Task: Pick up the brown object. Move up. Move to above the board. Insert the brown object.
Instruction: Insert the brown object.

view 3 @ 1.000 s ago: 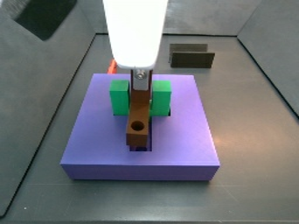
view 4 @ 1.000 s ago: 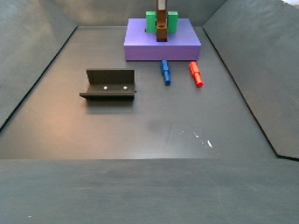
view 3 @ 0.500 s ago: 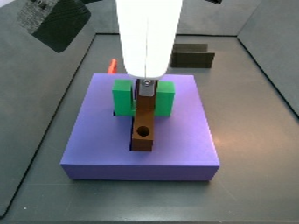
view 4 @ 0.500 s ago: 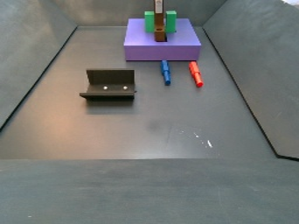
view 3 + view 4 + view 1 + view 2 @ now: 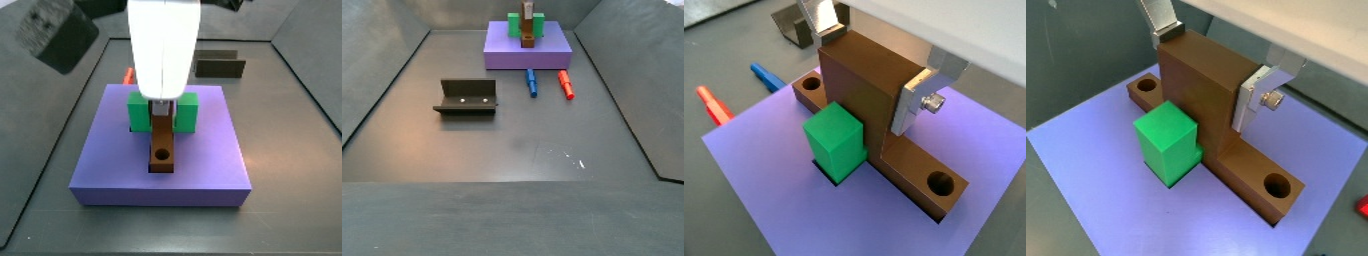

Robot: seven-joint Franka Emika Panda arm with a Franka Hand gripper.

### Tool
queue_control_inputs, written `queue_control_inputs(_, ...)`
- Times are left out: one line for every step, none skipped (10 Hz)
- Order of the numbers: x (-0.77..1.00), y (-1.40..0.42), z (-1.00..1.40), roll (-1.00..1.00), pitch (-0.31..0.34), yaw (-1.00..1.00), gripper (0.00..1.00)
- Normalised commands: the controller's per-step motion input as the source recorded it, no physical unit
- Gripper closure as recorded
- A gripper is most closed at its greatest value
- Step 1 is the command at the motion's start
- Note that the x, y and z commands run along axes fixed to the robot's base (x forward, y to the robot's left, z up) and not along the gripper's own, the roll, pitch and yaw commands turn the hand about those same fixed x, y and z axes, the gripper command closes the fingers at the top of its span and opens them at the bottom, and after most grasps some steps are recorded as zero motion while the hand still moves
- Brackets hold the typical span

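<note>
The brown object [image 5: 865,90] stands in the central groove of the purple-blue board [image 5: 978,135]. Its long bar lies along the groove and its tall stem rises beside the green block [image 5: 838,140]. My gripper [image 5: 867,75] comes down from above, and its silver fingers [image 5: 1251,95] press on opposite faces of the stem. In a side view the bar [image 5: 162,150] shows its round hole near the front end, set into the board [image 5: 201,165] below the gripper [image 5: 162,106]. The same group appears far off in a side view, with the brown object [image 5: 527,38] on the board [image 5: 509,56].
The fixture [image 5: 466,97] stands on the dark floor, well apart from the board. A blue peg [image 5: 532,82] and a red peg [image 5: 565,84] lie just off the board's edge. Grey walls enclose the floor.
The brown object has gone slightly lower, from hovering over the groove to sitting in it. The gripper stays over the same spot on the board.
</note>
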Motion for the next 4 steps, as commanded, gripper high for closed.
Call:
queue_control_inputs(0.12, -0.03, -0.53, 0.00, 0.000, 0.00, 1.00)
queue_control_inputs(0.05, 0.00, -0.61, 0.00, 0.000, 0.00, 1.00)
queue_control_inputs(0.04, 0.00, -0.52, 0.01, 0.000, 0.00, 1.00)
queue_control_inputs(0.00, 0.00, 0.00, 0.00, 0.000, 0.00, 1.00)
